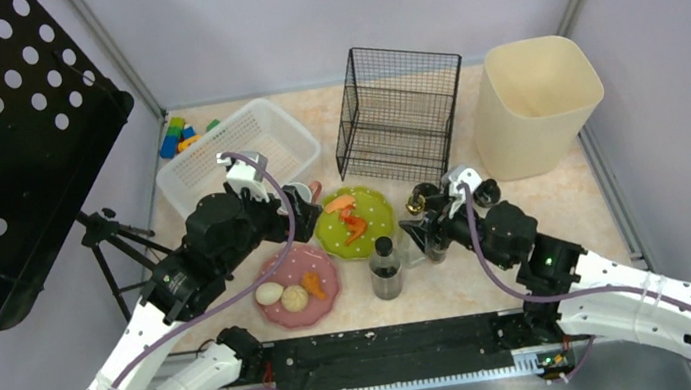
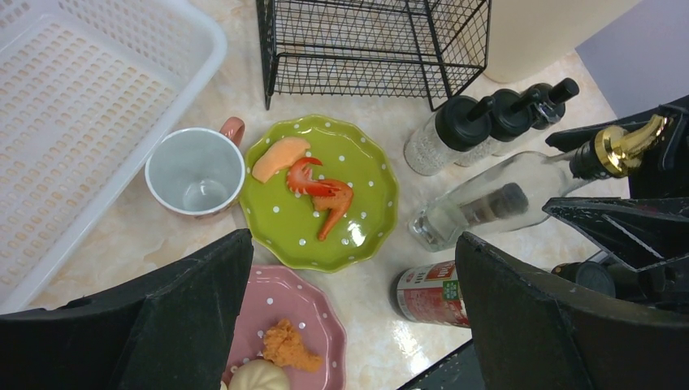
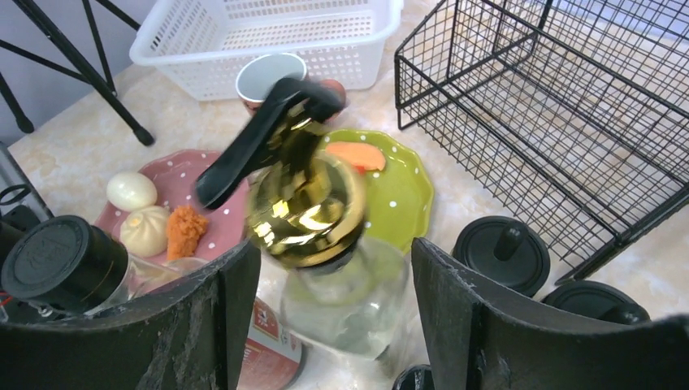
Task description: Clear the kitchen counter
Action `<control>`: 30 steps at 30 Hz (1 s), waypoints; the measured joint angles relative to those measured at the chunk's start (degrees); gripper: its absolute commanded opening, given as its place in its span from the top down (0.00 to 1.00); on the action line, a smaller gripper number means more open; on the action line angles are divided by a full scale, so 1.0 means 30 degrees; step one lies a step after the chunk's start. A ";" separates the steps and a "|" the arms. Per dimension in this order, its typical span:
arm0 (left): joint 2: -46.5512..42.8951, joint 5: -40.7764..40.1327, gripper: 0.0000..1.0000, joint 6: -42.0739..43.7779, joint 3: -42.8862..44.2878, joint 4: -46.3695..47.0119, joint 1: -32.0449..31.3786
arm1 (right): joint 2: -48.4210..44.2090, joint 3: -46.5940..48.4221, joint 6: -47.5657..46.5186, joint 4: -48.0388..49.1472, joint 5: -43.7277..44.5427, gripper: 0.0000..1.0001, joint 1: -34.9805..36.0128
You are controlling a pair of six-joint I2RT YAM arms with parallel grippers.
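The kitchen counter [image 1: 577, 187] fills the middle of the top view. The left gripper [image 2: 353, 268] is spread to its widest and holds nothing. It hangs over a green polka-dot plate [image 2: 366, 211] at the centre of its wrist view, with a mug [image 2: 195, 172] just left of the plate and a pink plate [image 2: 301, 301] below. In the right wrist view, the right gripper [image 3: 337, 268] has its fingers on either side of a clear glass bottle [image 3: 313, 211] with a gold pourer top. Whether they press on the glass cannot be told. A wire basket [image 3: 552, 97] stands at the upper right.
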 measured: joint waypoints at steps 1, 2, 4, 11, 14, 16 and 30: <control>0.0000 0.0007 0.01 0.0000 -0.0007 0.0000 0.0000 | -0.0117 -0.0299 -0.0095 0.0430 0.0007 0.34 0.0066; 0.0007 0.0000 0.01 0.0000 -0.0029 0.0015 0.0000 | -0.0277 -0.0612 -0.0175 0.0874 0.0015 0.36 0.0146; 0.0007 0.0000 0.01 0.0007 -0.0066 0.0015 0.0000 | -0.0532 -0.1056 -0.0328 0.1450 0.0022 0.39 0.0219; 0.0007 0.0000 0.01 0.0015 -0.0138 0.0007 0.0000 | -0.0787 -0.1872 -0.0721 0.3395 0.0029 0.44 0.0306; 0.0007 0.0000 0.01 0.0015 -0.0138 0.0007 0.0000 | -0.0765 -0.2091 -0.0801 0.3978 0.0029 0.48 0.0306; 0.0007 0.0000 0.01 0.0015 -0.0160 0.0015 0.0000 | -0.0736 -0.2098 -0.0911 0.4218 0.0029 0.52 0.0306; -0.2310 -0.0729 0.03 -0.0007 -0.0262 -0.0495 0.0000 | 0.0000 -0.2229 -0.1603 0.5712 0.0517 1.00 0.0342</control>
